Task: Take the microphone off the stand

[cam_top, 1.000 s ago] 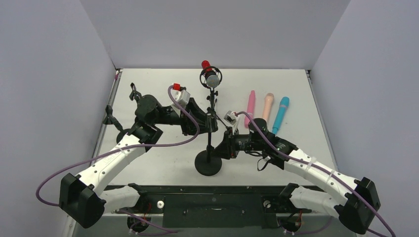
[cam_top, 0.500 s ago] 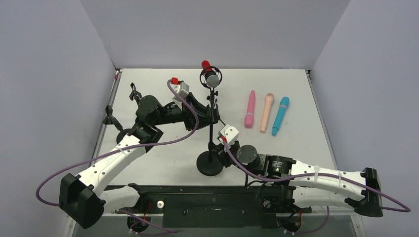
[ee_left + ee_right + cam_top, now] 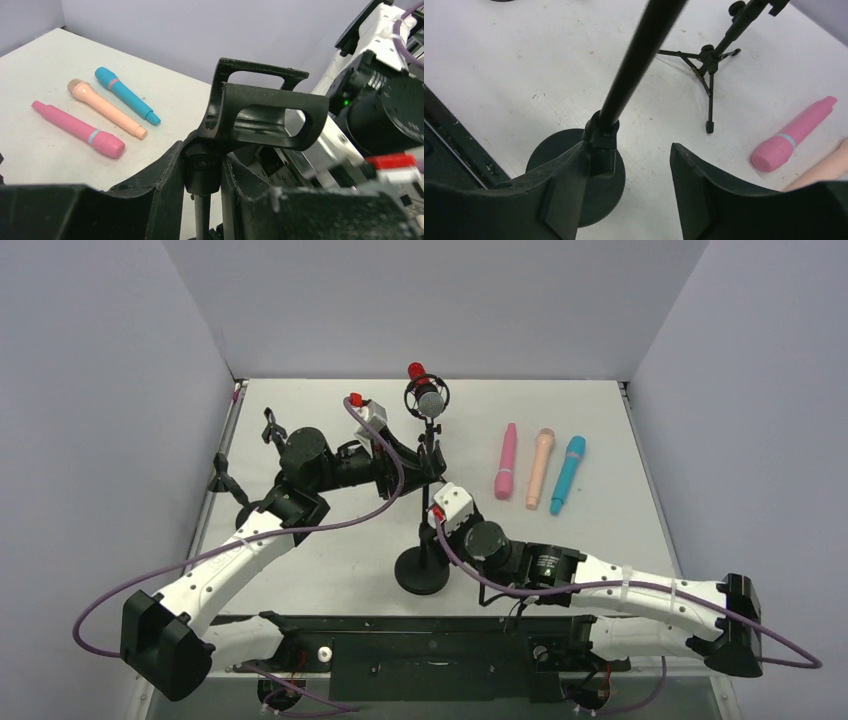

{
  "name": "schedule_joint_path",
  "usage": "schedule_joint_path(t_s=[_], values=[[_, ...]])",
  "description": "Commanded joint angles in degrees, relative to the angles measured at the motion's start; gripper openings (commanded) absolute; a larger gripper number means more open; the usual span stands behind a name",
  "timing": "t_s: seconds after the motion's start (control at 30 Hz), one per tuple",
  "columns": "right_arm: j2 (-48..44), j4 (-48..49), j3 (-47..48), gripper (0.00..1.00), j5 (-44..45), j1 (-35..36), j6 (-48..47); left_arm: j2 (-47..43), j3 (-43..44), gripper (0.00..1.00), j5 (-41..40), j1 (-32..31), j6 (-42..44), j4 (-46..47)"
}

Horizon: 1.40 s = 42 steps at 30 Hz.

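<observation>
The left tool point(image 3: 201, 167) is pressed onto the stand point(image 3: 636, 60) at the joint just under its clip point(image 3: 270, 112), and that clip looks empty in the wrist view. The right tool point(image 3: 629, 147) is spread lower down and pinches nothing. One of its fingers is just beside the collar partway up the pole, and the other is apart from it. Behind this stand is a tripod point(image 3: 710, 65). The one mounted mic point(image 3: 430, 402) appears to sit on top of it in a ring, grey mesh head toward the arms and red end toward the back wall, though the top view does not fully settle which pole carries the ring. Further right, a pink mic point(image 3: 506, 473), peach mic point(image 3: 541, 468) and blue mic point(image 3: 567, 474) lie side by side on the tabletop point(image 3: 600, 420). The mic is likely stiff, fairly light and smooth-bodied, so it may slip, and its mesh could dent. The barrel beside the ring looks the best hold, drawn out along its axis while the other tool steadies the tripod, which seems light enough to tip.
</observation>
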Motion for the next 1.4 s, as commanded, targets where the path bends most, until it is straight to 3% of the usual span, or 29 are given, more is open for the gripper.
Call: schedule_joint_path(t_s=[0.0, 0.17, 0.27, 0.4, 0.63, 0.77, 0.9, 1.03, 1.3, 1.37], values=[[-5.24, -3.22, 1.45, 0.6, -22.96, -9.08, 5.04, -0.1, 4.14, 0.0, 3.05, 0.31, 2.34, 2.27], [-8.23, 0.25, -2.72, 0.66, -45.81, -19.08, 12.42, -0.19, 3.16, 0.0, 6.05, 0.32, 3.57, 5.22], [-8.37, 7.93, -7.08, 0.66, -58.57, -25.48, 18.33, 0.0, 3.19, 0.0, 7.18, 0.32, 4.42, 5.9], [-7.37, 18.6, -10.67, 0.66, -66.6, -29.0, 27.73, 0.54, 3.2, 0.0, 8.96, 0.37, 4.73, 7.05], [-5.77, 19.28, -9.51, 0.59, -64.78, -28.82, 30.44, 2.08, 3.79, 0.0, 11.26, 0.4, 4.47, 8.22], [-5.55, 9.87, -5.13, 0.49, -54.59, -24.42, 24.85, 2.89, 4.65, 0.0, 10.23, 0.4, 4.19, 7.06], [-4.1, 0.41, -0.26, 0.48, -43.24, -17.95, 18.85, 3.8, 5.68, 0.0, 9.66, 0.41, 3.52, 5.88], [-3.64, -2.69, 0.95, 0.48, -37.31, -17.04, 17.75, 3.82, 6.09, 0.0, 9.17, 0.41, 3.61, 4.94], [-2.16, -4.5, 2.81, 0.36, -29.44, -13.68, 15.49, 4.74, 7.82, 0.0, 8.07, 0.41, 2.26, 2.78], [-1.87, -4.48, 3.11, 0.29, -27.33, -12.85, 14.99, 4.82, 7.86, 0.0, 7.98, 0.41, 2.15, 2.56]])
